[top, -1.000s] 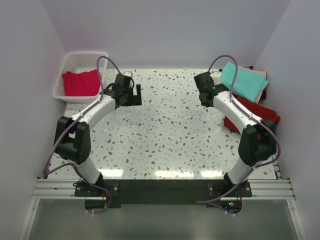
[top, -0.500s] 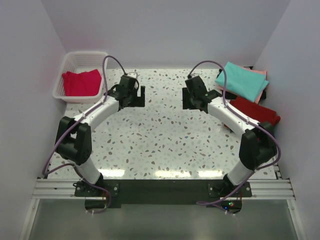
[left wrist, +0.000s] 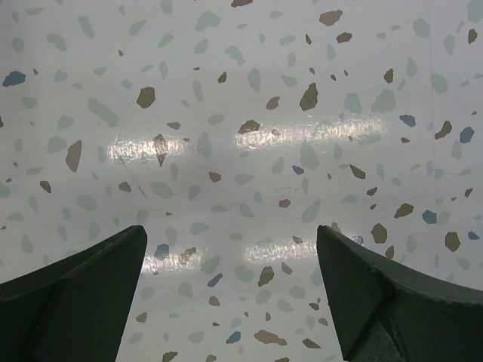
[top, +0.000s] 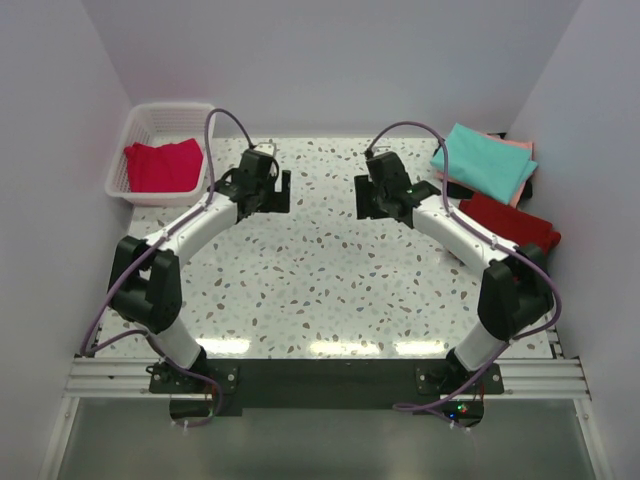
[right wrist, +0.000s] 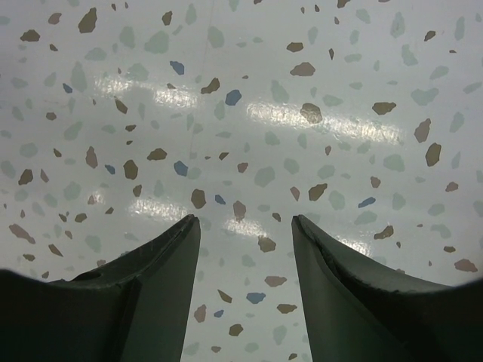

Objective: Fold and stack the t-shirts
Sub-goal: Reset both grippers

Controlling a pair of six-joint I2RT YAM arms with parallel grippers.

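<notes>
T-shirts next, and we reckon the pinkish-red t-shirt [top: 160, 166] in the white basket [top: 170, 108] at far left is the one to fetch. The left jaws, wide and empty over the bare table [top: 320, 270], should pinch a raised fold and lift it clear of the rim. The right jaws, parted less, are empty too. That shirt lies bunched and soft. Far right, a folded teal t-shirt [top: 485, 160] tops a salmon t-shirt [top: 521, 146], beside a dark red t-shirt [top: 515, 225].

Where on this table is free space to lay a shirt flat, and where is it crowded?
Free: the table middle, between left arm and right arm. Crowded: the far right corner, with the teal shirt and dark red shirt; the basket holds the far left.
</notes>
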